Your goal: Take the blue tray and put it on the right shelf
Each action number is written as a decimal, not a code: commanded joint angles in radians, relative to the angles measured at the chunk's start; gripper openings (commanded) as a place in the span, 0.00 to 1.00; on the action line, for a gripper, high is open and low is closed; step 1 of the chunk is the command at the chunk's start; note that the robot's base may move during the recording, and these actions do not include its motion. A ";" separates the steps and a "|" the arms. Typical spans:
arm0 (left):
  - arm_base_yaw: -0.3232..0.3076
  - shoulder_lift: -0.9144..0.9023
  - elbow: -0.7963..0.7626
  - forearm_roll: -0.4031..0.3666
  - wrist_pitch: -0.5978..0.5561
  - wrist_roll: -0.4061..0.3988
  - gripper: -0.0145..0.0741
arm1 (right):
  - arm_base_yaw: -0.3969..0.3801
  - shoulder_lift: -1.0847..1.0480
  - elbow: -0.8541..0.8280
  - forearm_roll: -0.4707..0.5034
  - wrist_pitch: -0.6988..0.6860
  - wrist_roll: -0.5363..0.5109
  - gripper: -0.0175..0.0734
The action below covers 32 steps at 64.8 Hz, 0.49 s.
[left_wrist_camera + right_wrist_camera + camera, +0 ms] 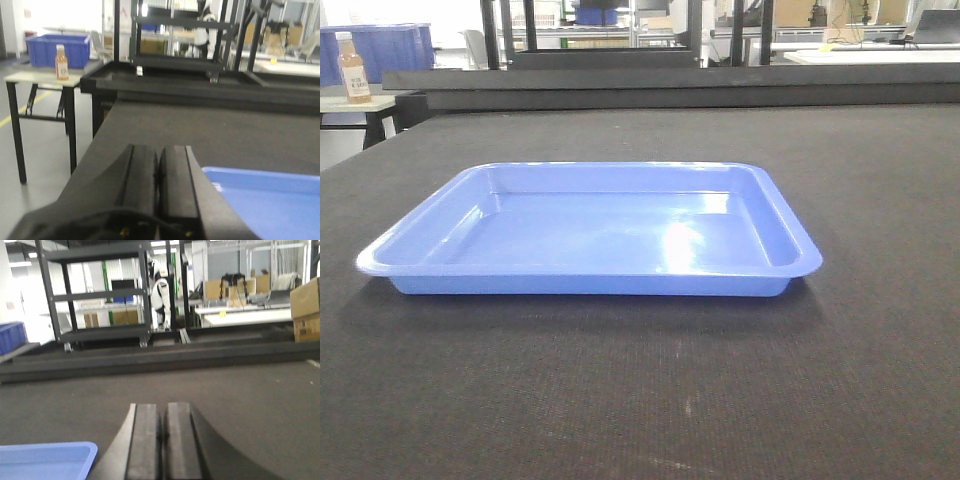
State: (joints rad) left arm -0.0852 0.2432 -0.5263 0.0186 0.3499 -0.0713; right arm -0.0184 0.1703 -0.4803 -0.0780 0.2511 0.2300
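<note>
Exterior front-facing view has the blue tray (pixel 590 235) lying flat and right way up in the middle of a wide dark textured tabletop (pixel 640 410), long side toward the camera, with a glossy glare on its floor and nothing inside it. Neither arm shows in that view.

From the left wrist, the left gripper (pixel 158 185) sits low over the table with its two black fingers pressed together and nothing between them. The tray's near corner shows just to the right of them, and I cannot tell whether it touches.

From the right wrist, the right gripper (pixel 162 440) is likewise closed on nothing, and a rounded corner of the tray peeks in at the lower left, apart from the fingers. So the tray lies between the two grippers.

Beyond the table's far edge runs a raised black ledge (pixel 670 88). Off to the left stands a pale side table (pixel 40 79) carrying an orange drink bottle (pixel 61 62), with a deep blue bin (pixel 50 50) behind it. Further back are a black wheeled rack (pixel 95 332), a figure in white (pixel 160 295) and cardboard boxes (pixel 306 307)
</note>
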 commanded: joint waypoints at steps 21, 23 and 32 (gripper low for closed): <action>-0.122 0.370 -0.208 -0.005 0.065 0.059 0.66 | 0.117 0.462 -0.208 -0.003 -0.111 0.000 0.86; -0.140 0.397 -0.228 -0.005 0.077 0.059 0.66 | 0.147 0.491 -0.238 -0.003 -0.102 0.000 0.86; -0.227 0.556 -0.341 -0.019 0.124 0.059 0.66 | 0.325 0.662 -0.368 -0.003 -0.017 0.000 0.85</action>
State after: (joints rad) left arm -0.2717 0.7262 -0.7846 0.0140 0.5249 -0.0186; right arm 0.2293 0.7451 -0.7549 -0.0780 0.2706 0.2300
